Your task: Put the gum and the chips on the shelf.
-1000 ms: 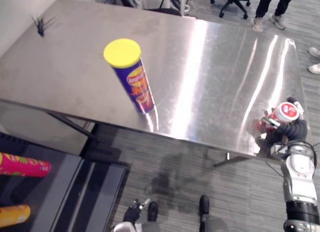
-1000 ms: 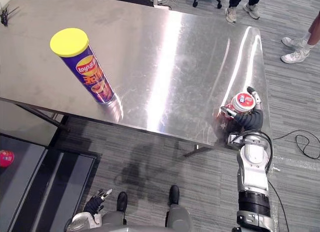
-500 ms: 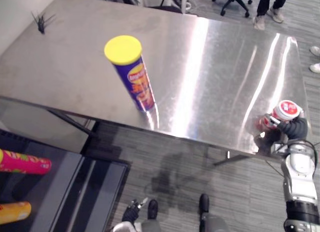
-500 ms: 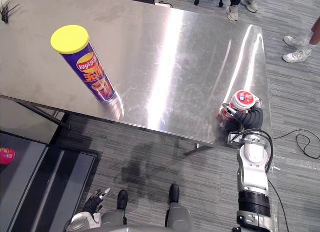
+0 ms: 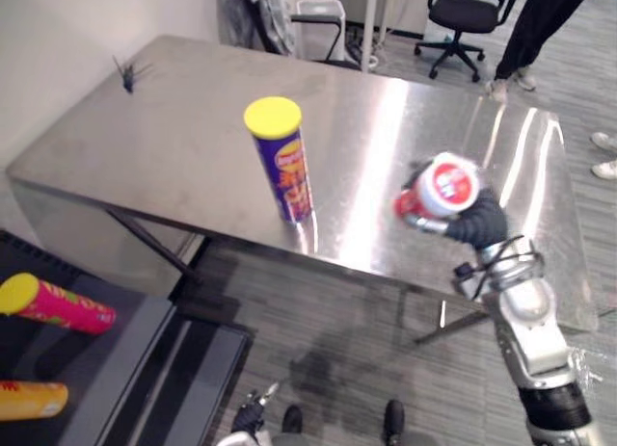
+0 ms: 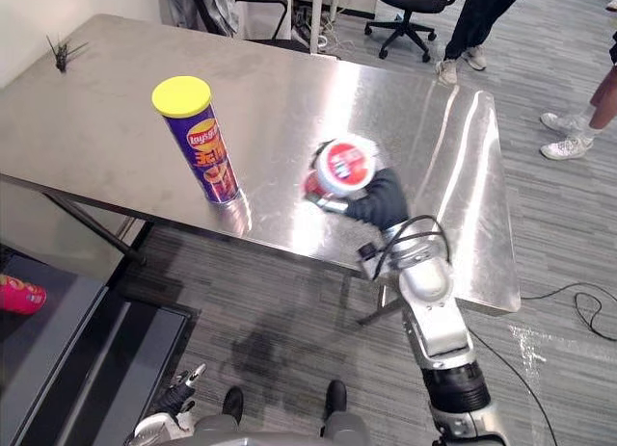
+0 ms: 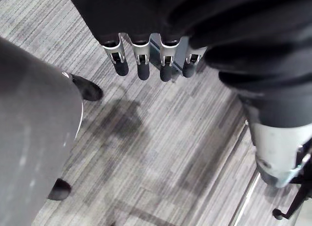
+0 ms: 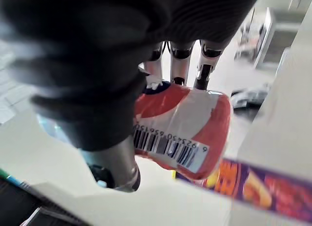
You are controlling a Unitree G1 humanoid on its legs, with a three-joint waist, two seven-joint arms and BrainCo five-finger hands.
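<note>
My right hand [image 6: 381,200] has its fingers curled round the smooth red, white-lidded gum tub [image 6: 342,167], held above the brushed-steel counter [image 6: 96,118] to the right of the tall cylindrical chips can [image 6: 201,138]. The can stands near the front edge, with bare steel around it. My left hand [image 7: 141,60] hangs with its fingers straight.

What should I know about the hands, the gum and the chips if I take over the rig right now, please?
Right hand: shut on the gum tub, held above the table near its front edge.
Left hand: open, hanging low over the floor, holding nothing.
Chips can: upright on the table, to the gum's left.
Shelf: low on the robot's left; neither item is on it.
Done: gum grasped. Left: carry it to the shelf, then fetch and place the chips.
</note>
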